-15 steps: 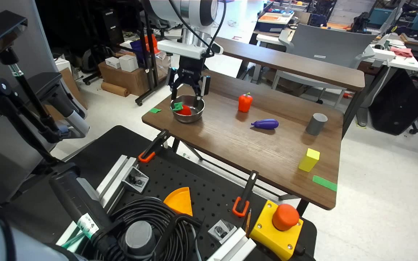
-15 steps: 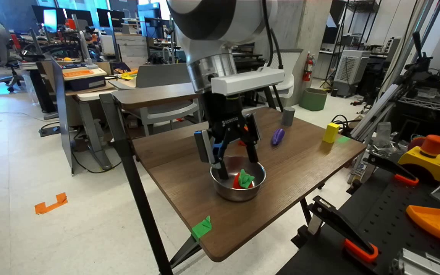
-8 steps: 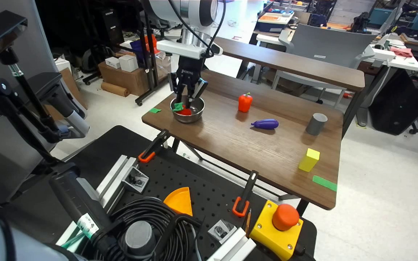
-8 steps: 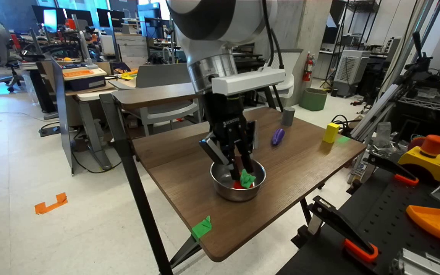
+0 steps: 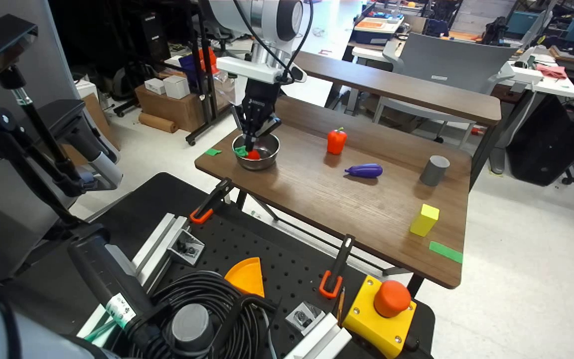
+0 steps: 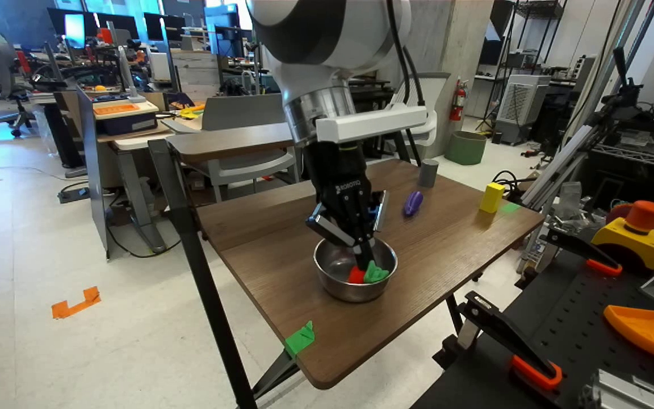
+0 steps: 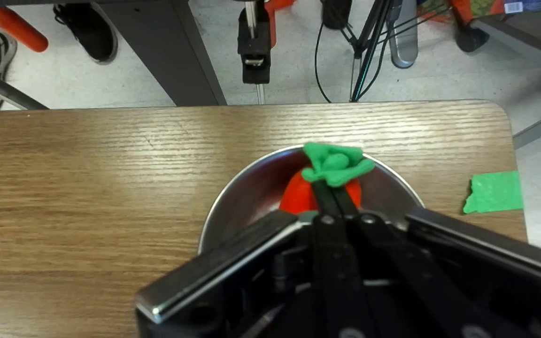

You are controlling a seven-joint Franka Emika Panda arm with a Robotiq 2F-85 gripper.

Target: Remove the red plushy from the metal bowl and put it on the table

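The red plushy point(image 7: 298, 193), a soft red lump with a green leafy top, lies inside the shiny metal bowl point(image 7: 238, 206). In both exterior views the bowl point(image 6: 353, 293) stands near one end of the dark brown table point(image 5: 312, 189). My gripper point(image 7: 330, 190) reaches down into the bowl, its two fingers side by side with hardly a gap. Red cloth shows on both sides of them, and the green top covers their tips. Where the green top meets the red body, the gripper point(image 6: 365, 263) touches the plushy; whether any cloth is pinched is hidden.
On the table are an orange-red pepper point(image 5: 337, 141), a purple eggplant point(image 5: 364, 171), a grey cup point(image 5: 435, 170) and a yellow block point(image 5: 424, 220). Green tape point(image 7: 496, 192) marks the table near the bowl. Clamps point(image 5: 213, 199) sit by the front edge.
My gripper has gone from wide open to shut, moving slightly within the bowl. The plushy's green top has tipped over to one side, and the bowl has shifted a little.
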